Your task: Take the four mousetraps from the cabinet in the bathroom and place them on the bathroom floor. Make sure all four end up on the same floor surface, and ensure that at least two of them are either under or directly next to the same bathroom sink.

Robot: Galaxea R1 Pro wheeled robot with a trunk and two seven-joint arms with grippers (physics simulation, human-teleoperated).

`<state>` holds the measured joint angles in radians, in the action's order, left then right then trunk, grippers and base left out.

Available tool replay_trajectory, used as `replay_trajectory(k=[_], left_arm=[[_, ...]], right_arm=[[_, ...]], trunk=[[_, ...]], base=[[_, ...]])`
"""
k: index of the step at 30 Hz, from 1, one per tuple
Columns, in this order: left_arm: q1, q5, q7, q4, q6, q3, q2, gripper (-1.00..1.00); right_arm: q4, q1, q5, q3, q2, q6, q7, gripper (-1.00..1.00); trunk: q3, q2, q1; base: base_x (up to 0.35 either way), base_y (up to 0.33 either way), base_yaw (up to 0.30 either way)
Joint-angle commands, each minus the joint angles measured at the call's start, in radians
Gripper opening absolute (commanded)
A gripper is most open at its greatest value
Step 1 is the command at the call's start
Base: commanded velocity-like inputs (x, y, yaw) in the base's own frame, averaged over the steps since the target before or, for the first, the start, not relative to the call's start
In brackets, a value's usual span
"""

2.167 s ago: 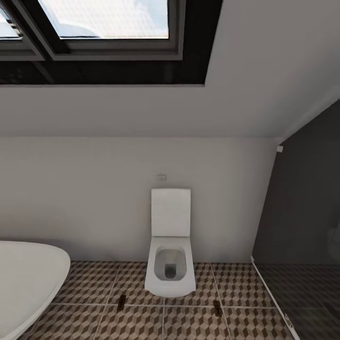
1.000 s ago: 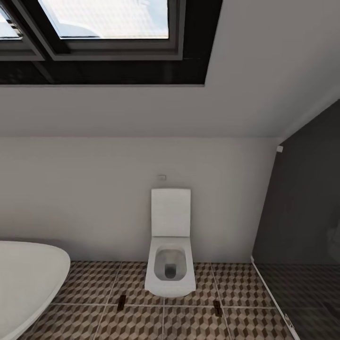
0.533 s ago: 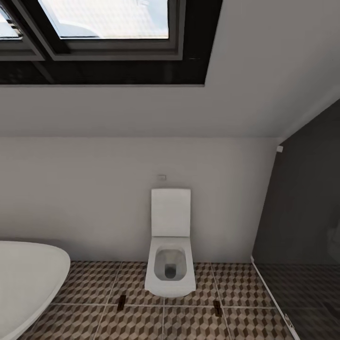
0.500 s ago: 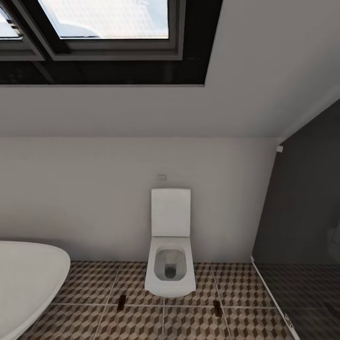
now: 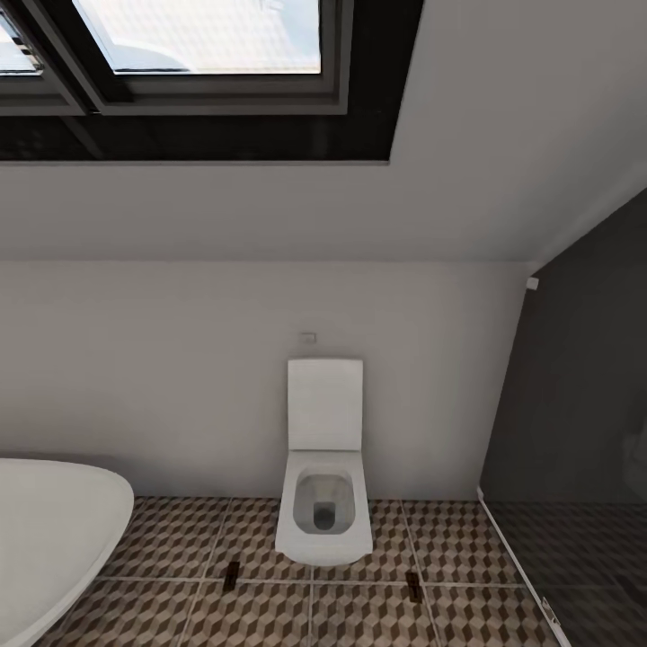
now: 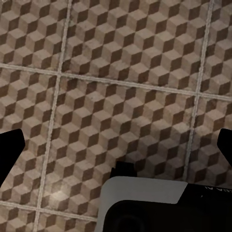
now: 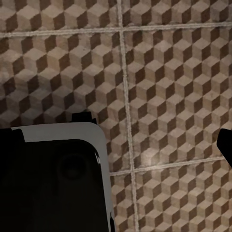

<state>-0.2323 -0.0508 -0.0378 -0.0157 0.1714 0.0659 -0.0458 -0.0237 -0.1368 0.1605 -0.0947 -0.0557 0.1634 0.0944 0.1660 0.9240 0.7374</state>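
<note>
The bathroom floor [image 5: 359,620] of brown, beige and white cube-pattern tiles runs along the bottom of the head view. Two tiny dark brown pieces [image 5: 232,575] [image 5: 413,586] rest on it, one on each side of the toilet. They are too small to tell whether they are mousetraps. The cabinet and the sink are out of view. My left gripper [image 6: 118,147] hangs open above bare tiles [image 6: 125,63], its dark fingertips [image 6: 10,152] far apart. My right gripper [image 7: 116,140] is open too over the floor [image 7: 169,72], holding nothing.
A white toilet [image 5: 324,503] stands against the far white wall. A rounded white bathtub [image 5: 49,530] fills the lower left. A dark glass shower screen [image 5: 575,431] closes the right side. A skylight [image 5: 198,45] sits overhead. A white-and-black robot part [image 6: 145,208] [image 7: 53,179] lies close to each wrist camera.
</note>
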Motion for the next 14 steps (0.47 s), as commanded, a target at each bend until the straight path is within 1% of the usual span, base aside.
replay_trajectory(k=[1, 14], left_arm=[[-0.001, -0.004, 0.001, 0.001, 0.003, 0.006, 0.0, 1.0], [-0.001, -0.003, 0.001, 0.0, 0.005, 0.006, 0.0, 1.0]], right_arm=[[-0.002, -0.001, 0.01, -0.009, 0.0, 0.005, 0.001, 1.0], [-0.003, -0.001, 0.008, -0.008, 0.001, 0.005, 0.001, 1.0]], trunk=[[0.001, 0.001, 0.0], [0.001, 0.001, 0.0]], base=[[0.0, 0.0, 0.0], [0.0, 0.0, 0.0]])
